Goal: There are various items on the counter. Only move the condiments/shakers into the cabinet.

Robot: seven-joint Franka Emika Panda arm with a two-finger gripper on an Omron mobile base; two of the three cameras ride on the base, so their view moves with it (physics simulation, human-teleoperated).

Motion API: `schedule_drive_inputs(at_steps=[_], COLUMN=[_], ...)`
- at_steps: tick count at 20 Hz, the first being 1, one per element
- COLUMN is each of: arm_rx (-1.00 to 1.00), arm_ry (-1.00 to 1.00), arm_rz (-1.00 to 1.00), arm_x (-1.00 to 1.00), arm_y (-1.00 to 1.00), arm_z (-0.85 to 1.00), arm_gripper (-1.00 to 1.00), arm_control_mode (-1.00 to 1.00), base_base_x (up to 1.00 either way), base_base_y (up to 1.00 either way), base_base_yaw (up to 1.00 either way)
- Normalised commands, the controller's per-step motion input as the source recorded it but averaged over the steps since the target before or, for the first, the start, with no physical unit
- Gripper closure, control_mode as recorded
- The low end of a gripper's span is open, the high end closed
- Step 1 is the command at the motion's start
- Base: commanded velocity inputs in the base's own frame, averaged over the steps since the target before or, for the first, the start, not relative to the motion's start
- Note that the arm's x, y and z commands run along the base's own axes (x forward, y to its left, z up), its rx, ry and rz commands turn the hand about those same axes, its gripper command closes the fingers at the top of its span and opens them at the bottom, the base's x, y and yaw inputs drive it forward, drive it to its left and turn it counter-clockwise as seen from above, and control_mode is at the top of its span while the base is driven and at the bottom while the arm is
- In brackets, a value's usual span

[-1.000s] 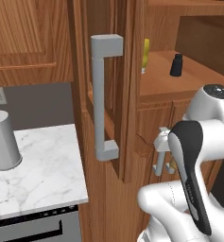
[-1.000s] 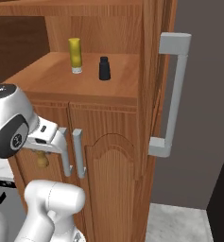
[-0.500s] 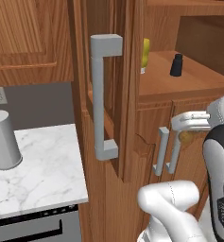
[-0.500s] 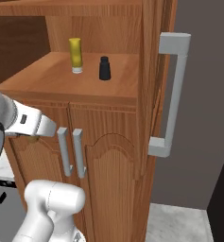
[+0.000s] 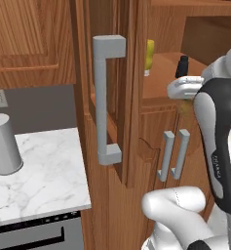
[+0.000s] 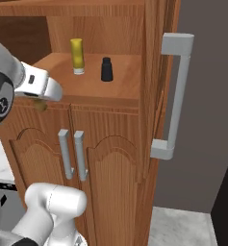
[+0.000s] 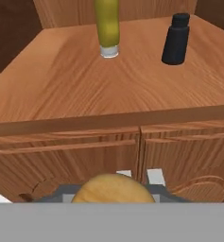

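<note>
The gripper (image 7: 114,189) was clamped on the small wooden shaker (image 7: 114,190), held just in front of the cabinet shelf (image 7: 61,80) edge, above the low doors (image 6: 82,163) with their paired handles. Going left to right: the grey canister (image 5: 3,145) stood on the marble counter (image 5: 44,176), then came the open tall door (image 5: 131,97) with its long grey bar handle (image 5: 106,97). On the shelf the yellow bottle (image 7: 107,26) stood upright, with the black shaker (image 7: 176,38) near it on the right.

Yellow bottle (image 7: 107,26), black shaker (image 7: 175,40) upright on shelf (image 7: 61,90); wooden shaker (image 7: 113,189) apparently gripped.
</note>
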Motion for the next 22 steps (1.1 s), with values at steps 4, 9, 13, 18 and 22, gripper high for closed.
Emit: schedule_drive_inputs(at_steps=[4,9,13,18,22], arm_rx=[0.00,0.00,0.00,0.00,-0.02], arm_ry=[-0.03,-0.07,-0.09,-0.04,-0.03], arm_rz=[0.00,0.00,0.00,0.00,0.00], arm_x=[0.71,0.64,0.71,0.45,0.18], arm_y=[0.00,0.00,0.00,0.00,0.00], arm_z=[0.00,-0.04,-0.11,-0.02,0.00], arm_gripper=[1.00,1.00,1.00,1.00,1.00], arm_control_mode=[-1.00,-1.00,-1.00,-1.00,-1.00], base_base_x=[0.00,0.00,0.00,0.00,0.00], base_base_y=[0.00,0.00,0.00,0.00,0.00], base_base_yaw=[0.00,0.00,0.00,0.00,0.00])
